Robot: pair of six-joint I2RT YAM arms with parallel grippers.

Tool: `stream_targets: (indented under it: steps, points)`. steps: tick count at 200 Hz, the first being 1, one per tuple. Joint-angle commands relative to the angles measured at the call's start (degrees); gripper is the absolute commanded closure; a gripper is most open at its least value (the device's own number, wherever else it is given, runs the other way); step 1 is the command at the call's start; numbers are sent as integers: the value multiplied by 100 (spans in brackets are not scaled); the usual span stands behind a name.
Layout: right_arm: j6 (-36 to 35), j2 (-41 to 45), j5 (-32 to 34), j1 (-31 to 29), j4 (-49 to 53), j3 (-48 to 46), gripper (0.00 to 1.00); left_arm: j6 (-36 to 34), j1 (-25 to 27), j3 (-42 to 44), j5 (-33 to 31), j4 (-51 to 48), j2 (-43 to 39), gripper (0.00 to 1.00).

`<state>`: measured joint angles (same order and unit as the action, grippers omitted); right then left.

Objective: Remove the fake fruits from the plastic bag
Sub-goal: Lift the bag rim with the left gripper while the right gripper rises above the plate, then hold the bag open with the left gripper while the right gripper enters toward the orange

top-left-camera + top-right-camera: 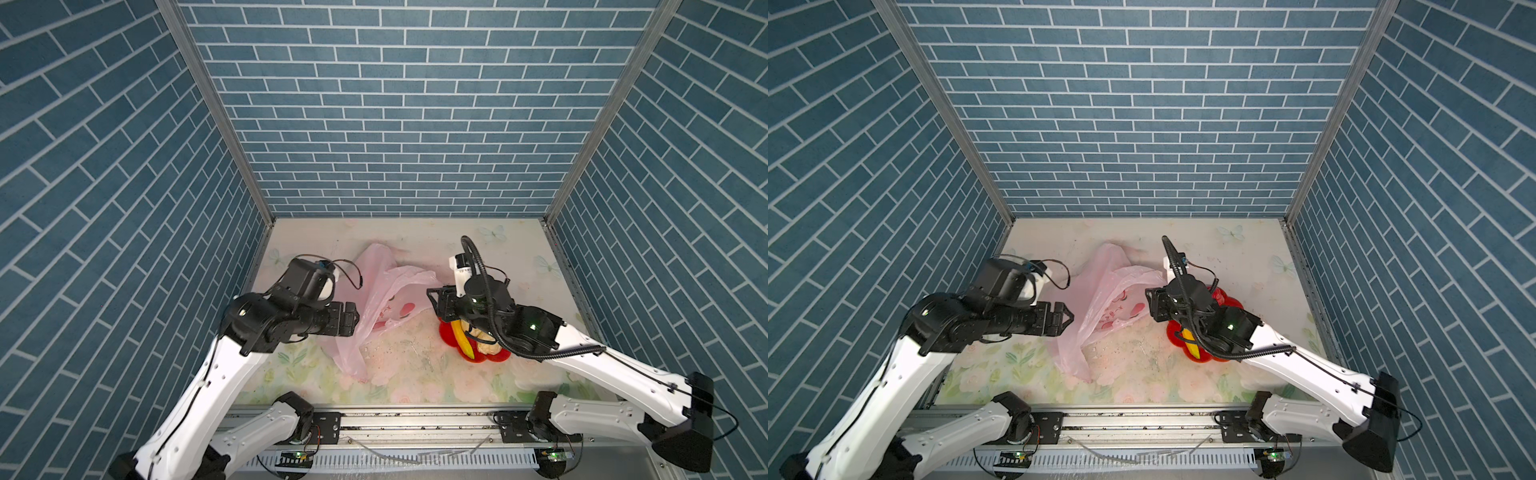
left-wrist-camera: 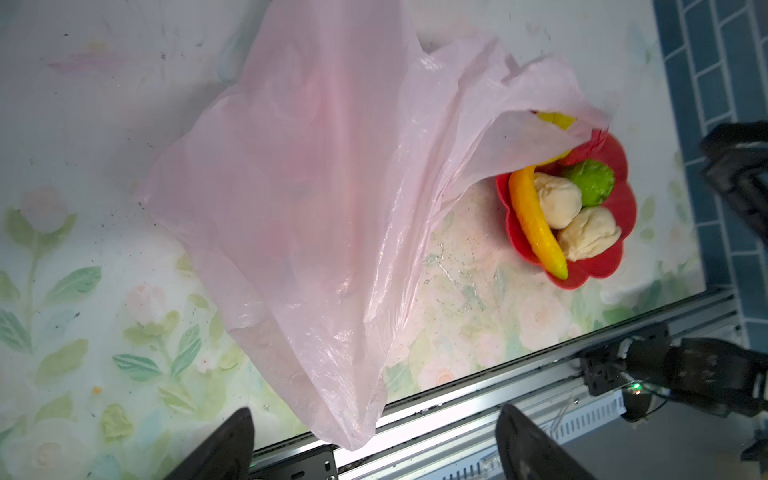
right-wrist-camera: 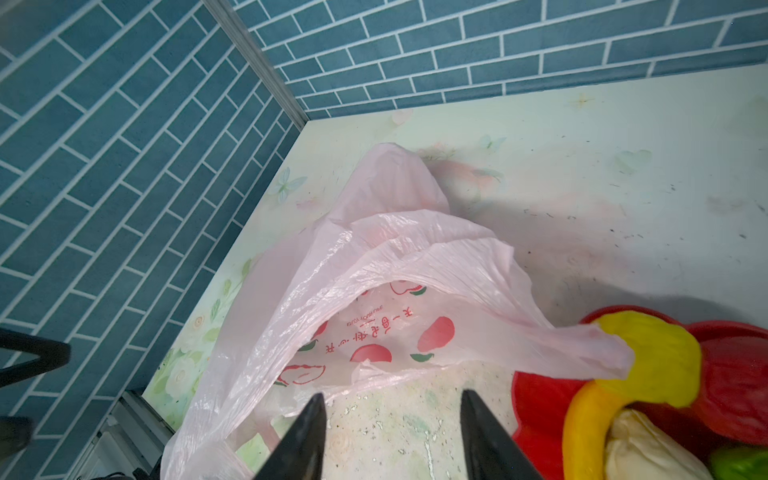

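The left claw (image 1: 1065,319) stands wide apart and holds nothing, its tips just beside the left flank of the bag (image 1: 1108,291). The right claw (image 3: 392,395) is also apart and empty, bare table (image 3: 395,436) showing between its tips, near the bag's mouth and the red plate (image 2: 598,270).

The bag lies slumped mid-table, mouth gaping toward the right arm. Inside I see only printed film, no fruit, though folds hide part of it. One flap drapes over the lemon (image 3: 652,357) at the plate's edge. On the plate lie the banana (image 2: 536,220), two cream balls (image 2: 557,199) and the green ball (image 2: 592,183), touching one another.

The bag looks feather-light, thin and crinkly, likely slippery, and should collapse rather than keep a shape. A pinch on the gathered rim of the mouth or a handle would probably hold better than a grab at the flat side. Pulling it could drag that flap and nudge the lemon. The fruits look smooth and apt to roll.

The left arm reaches in from the side, forearm roughly level, claw pointing mostly down at the bag. The right arm is bent over the plate, wrist tipped down, claw aimed at the table by the bag's mouth
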<state>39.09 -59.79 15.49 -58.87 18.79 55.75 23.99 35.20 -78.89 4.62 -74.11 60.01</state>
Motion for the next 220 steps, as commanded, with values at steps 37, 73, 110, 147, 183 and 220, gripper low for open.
stream_targets:
  steps: [37, 73, 110, 147, 183, 220]
  points:
    - [623, 820, 721, -87, 817, -655, 49, -298, 1482, -726, -1926, -570, 1729, 9]
    - [574, 691, 615, -124, 818, -668, 49, -405, 1652, -553, -2374, -310, 2443, 12]
    - [579, 536, 616, -253, 553, -756, 49, -474, 1648, -284, -2360, 233, 2809, 22]
    - [521, 411, 647, -470, 208, -896, 48, -498, 1599, 18, -2613, 543, 3069, 37]
    - [521, 331, 809, -672, -108, -1134, 49, -559, 1156, 405, -2395, 1106, 3005, 75]
    - [254, 75, 779, -807, -1050, -1564, 51, -655, 920, 213, -2311, 1232, 2821, 88]
